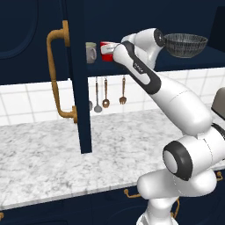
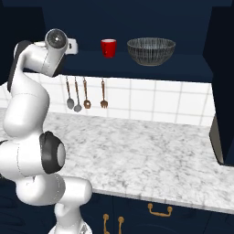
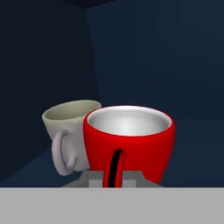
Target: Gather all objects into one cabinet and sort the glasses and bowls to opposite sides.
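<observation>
The navy cabinet [image 1: 81, 88] stands open, its door with the brass handle [image 1: 56, 74] swung toward me. My gripper [image 3: 114, 177] reaches onto the shelf, shut on the handle of a red cup [image 3: 129, 140]. That red cup [image 1: 106, 51] sits beside the grey-beige cup [image 1: 91, 52], which is just behind it on the left [image 3: 65, 131]. A second red cup [image 2: 109, 48] stands mid-shelf. To its right is the wide dark mesh bowl [image 2: 151, 50], also at the shelf's right end [image 1: 185, 45]. My arm hides the held cup in the right base view.
Several utensils [image 1: 105, 93] hang on the tiled wall below the shelf [image 2: 137, 64]. A marble counter [image 2: 151, 155] runs beneath, with navy drawers and brass pulls [image 2: 160, 209] under it. A grey appliance [image 2: 216, 141] sits at the counter's right end.
</observation>
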